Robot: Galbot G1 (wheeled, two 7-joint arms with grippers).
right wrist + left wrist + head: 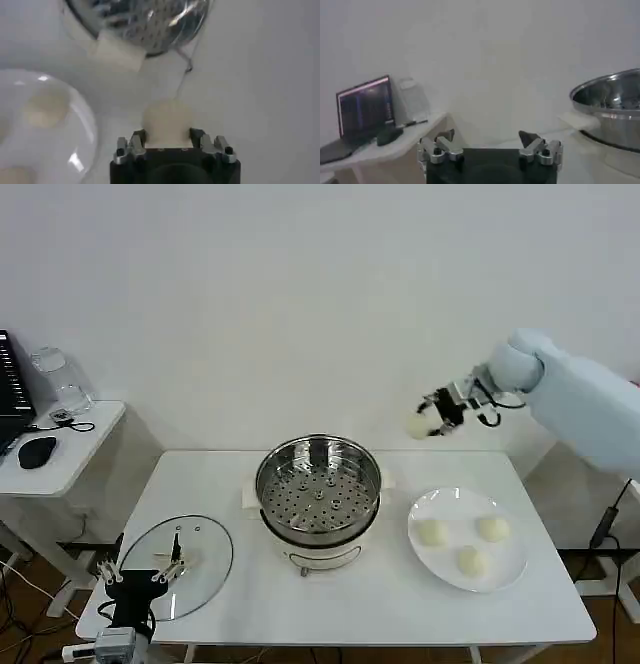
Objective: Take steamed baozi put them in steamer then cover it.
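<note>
Three steamed baozi [467,543] lie on a white plate [432,555] near the table's [380,604] right front corner, apart from one another. At the left front corner the left gripper [141,576] is raised with its fingers spread wide, holding nothing, over the near rim of the glass cover [200,559], which rests flat on the table. The steamer [318,494] stands mid-table between cover and plate, its perforated tray bare. Farther back, above the table's right rear corner, the right gripper [432,422] is raised in the air, its fingers clamped on a fourth baozi [166,120], beyond the plate and right of the steamer.
</note>
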